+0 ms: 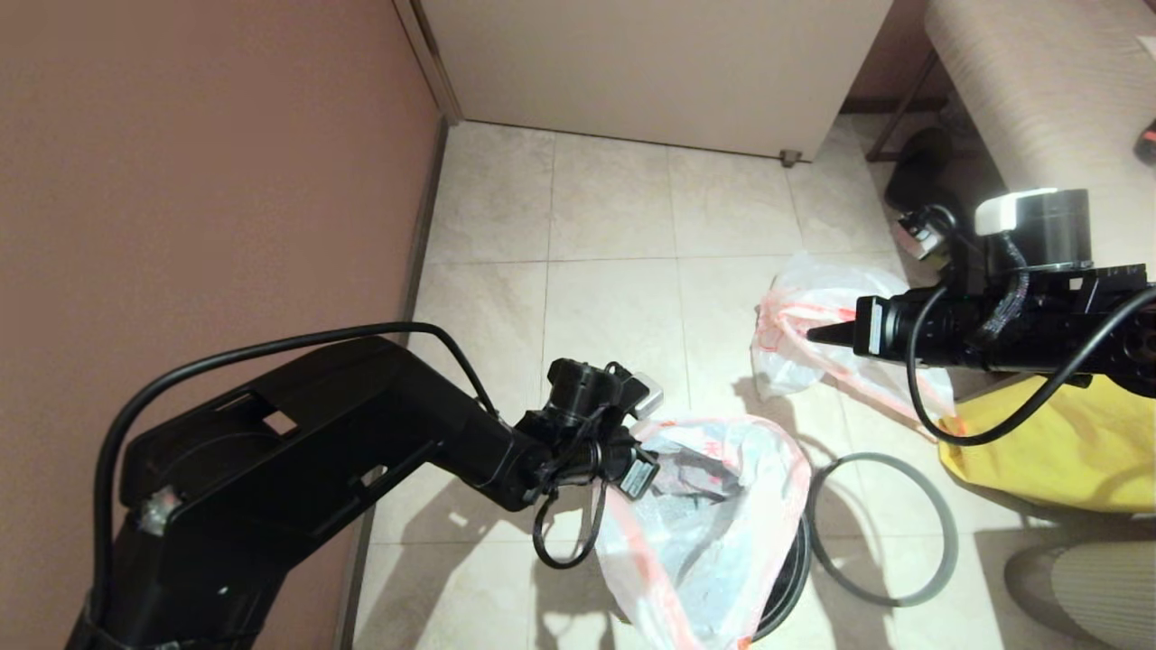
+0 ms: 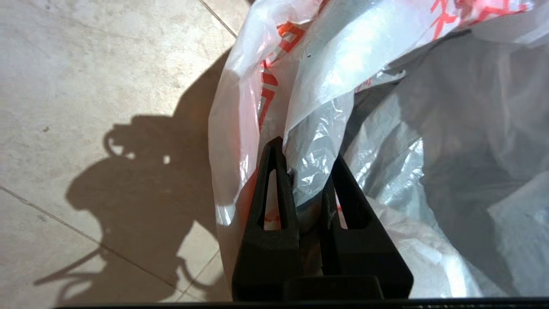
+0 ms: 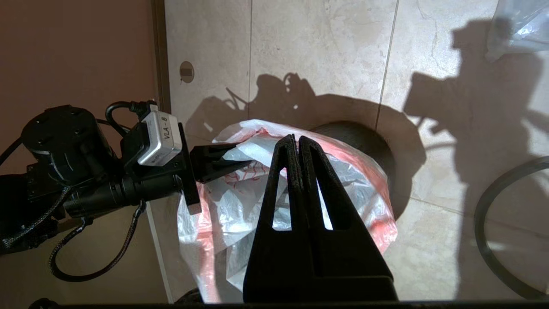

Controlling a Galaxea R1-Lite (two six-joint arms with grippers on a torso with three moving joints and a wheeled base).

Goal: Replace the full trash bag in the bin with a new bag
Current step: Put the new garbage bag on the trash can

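The new bag (image 1: 713, 533), thin translucent white plastic with a pink-red hem, hangs loosely in the mouth of the black bin (image 1: 790, 578). My left gripper (image 1: 655, 451) is at the bag's left edge, shut on a fold of its plastic (image 2: 313, 146). From the right wrist, its fingers (image 3: 218, 161) pinch the bag's rim (image 3: 257, 150). The right gripper (image 1: 817, 334) hovers to the right, shut and empty (image 3: 298, 139). Behind it the lumpy full trash bag (image 1: 795, 307) lies on the floor, partly hidden by the right arm. The bin's grey hoop (image 1: 880, 459) lies on the tiles beside the bin.
A brown wall (image 1: 208, 181) runs along the left, close to the left arm. A yellow fabric bag (image 1: 1057, 442) sits at the right under the right arm. A white door (image 1: 650, 63) stands at the back. Bare tiles (image 1: 614, 226) stretch between it and the bin.
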